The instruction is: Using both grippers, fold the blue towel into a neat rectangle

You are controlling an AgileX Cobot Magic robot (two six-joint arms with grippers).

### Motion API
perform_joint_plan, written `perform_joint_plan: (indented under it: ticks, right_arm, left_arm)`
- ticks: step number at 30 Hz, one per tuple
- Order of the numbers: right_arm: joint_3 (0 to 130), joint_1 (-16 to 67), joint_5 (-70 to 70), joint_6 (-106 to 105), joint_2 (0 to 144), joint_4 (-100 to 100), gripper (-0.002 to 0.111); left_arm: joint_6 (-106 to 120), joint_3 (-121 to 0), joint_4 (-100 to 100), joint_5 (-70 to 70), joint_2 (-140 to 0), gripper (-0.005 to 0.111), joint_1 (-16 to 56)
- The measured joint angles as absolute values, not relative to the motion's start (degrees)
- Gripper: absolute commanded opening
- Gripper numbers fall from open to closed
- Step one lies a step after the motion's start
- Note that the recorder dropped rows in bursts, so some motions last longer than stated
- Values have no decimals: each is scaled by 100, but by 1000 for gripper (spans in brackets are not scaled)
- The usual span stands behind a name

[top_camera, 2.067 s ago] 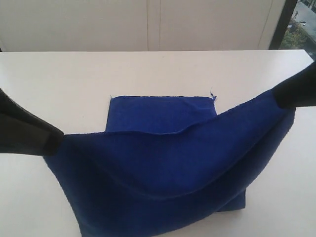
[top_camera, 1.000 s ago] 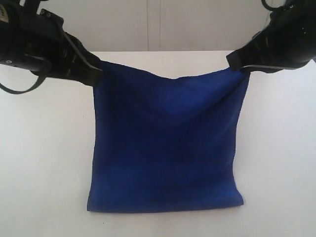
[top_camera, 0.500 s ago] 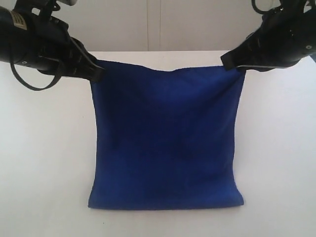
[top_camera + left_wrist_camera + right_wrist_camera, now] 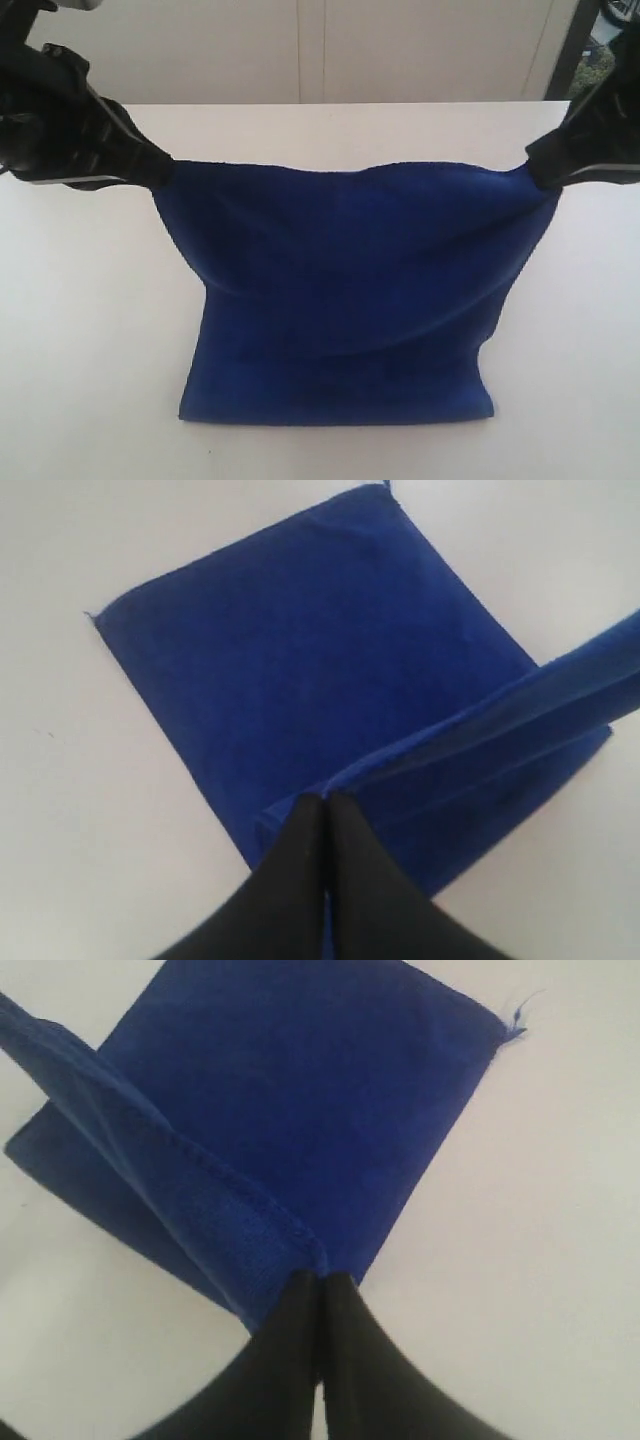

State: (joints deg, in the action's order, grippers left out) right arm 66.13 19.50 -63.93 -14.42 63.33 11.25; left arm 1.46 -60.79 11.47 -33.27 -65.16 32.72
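Towel (image 4: 340, 300) sat mid-surface, part flat, part lifted. Nearest the exterior camera, its fold edge lay straight on the white surface (image 4: 80, 350), both near corners down. From that edge the top layer rose up and away toward the grippers and widened as it went. It hung slack, with curved drape lines sagging across the middle and a shallow dip in the top edge.

Left gripper (image 4: 160, 172) had the top layer's left corner and right gripper (image 4: 540, 170) the right corner. Both were off the surface, at about the same height and well apart.

Left wrist view: black fingers (image 4: 290, 870) pressed together, pinching the towel corner at the tips. The lifted edge ran off from the tips as a taut band. Under it the bottom layer lay flat on the surface.

Right wrist view: same picture, fingers (image 4: 280, 1340) closed on the other corner, hem bunched right at the tips. The bottom layer was flat below, with a frayed thread (image 4: 515, 1028) sticking out of one corner.

Past the grippers the surface was bare white to its far edge. Behind that was a pale panelled wall (image 4: 300, 50), with a dark window frame (image 4: 565, 50) at the far right.
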Motion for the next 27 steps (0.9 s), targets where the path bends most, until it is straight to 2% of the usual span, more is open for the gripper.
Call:
perform_joint_plan:
  ticks: [6, 16, 27]
  right_arm:
    - [6615, 1950, -6922, -1597, 5685, 1590, 0]
    - [6302, 1950, -6992, -1606, 4954, 1936, 0]
    - [5874, 1950, -7015, -1606, 4876, 2077, 0]
  left_arm:
    - [628, -6079, 2128, -4127, -5978, 0, 3272]
    - [662, -6079, 2744, -5086, -5299, 0, 3272]
    - [310, -5770, 2874, -5258, -5139, 0, 3272]
